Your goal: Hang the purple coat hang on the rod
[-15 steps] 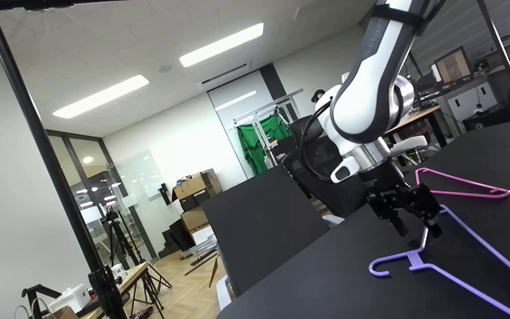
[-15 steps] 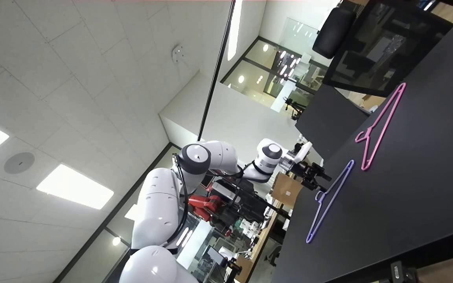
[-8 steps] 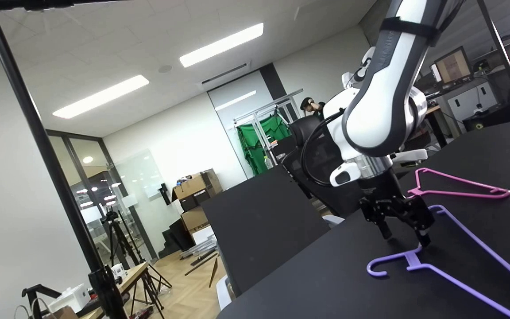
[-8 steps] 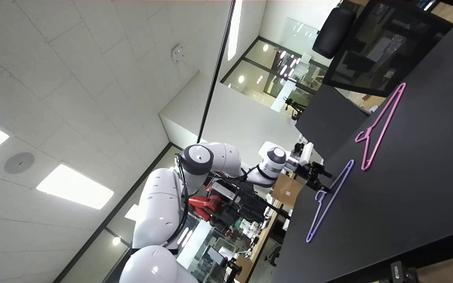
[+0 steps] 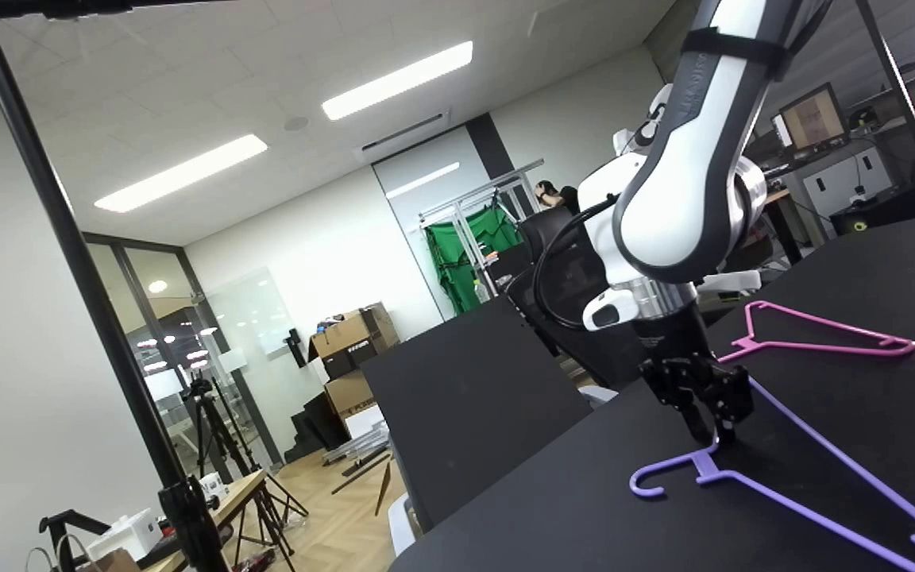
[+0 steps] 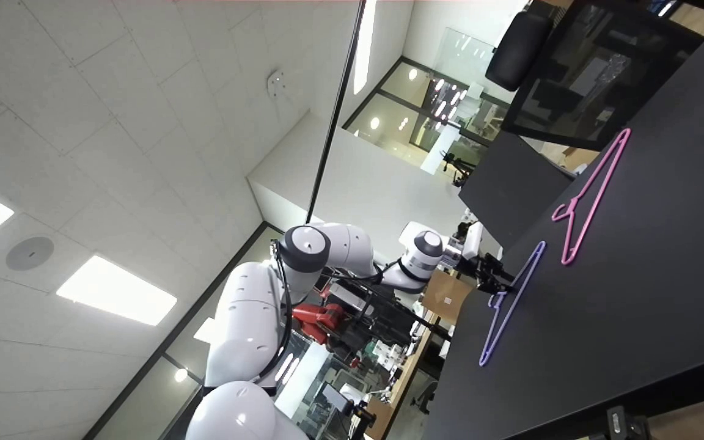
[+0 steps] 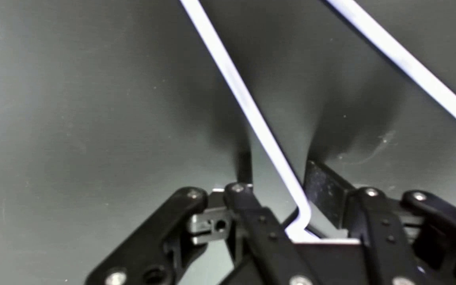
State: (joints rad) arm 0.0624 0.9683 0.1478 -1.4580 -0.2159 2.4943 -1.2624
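The purple coat hang point(image 5: 705, 465) lies on the black table; it also shows in an exterior view point(image 6: 513, 310) and in the wrist view point(image 7: 247, 101). My gripper point(image 5: 712, 435) is down at the table around one sloping arm of it, close to the hook. In the wrist view, the fingers point(image 7: 277, 176) are partly closed. The arm runs between them near the right finger, with a gap on the left finger's side. The gripper also shows in an exterior view point(image 6: 509, 286). The rod point(image 5: 52, 8) crosses the top left corner, above its black upright pole point(image 5: 68, 222).
The pink-magenta hanger point(image 5: 835, 348) lies on the table beyond the purple one and shows in an exterior view point(image 6: 595, 198). A black panel point(image 5: 469, 397) stands past the table edge. A thin black pole point(image 6: 337, 110) rises behind the arm.
My gripper has come down onto the purple coat hang and its fingers have moved closer together. The hanger has slid with them, leftward in an exterior view. The pink hanger has not moved.
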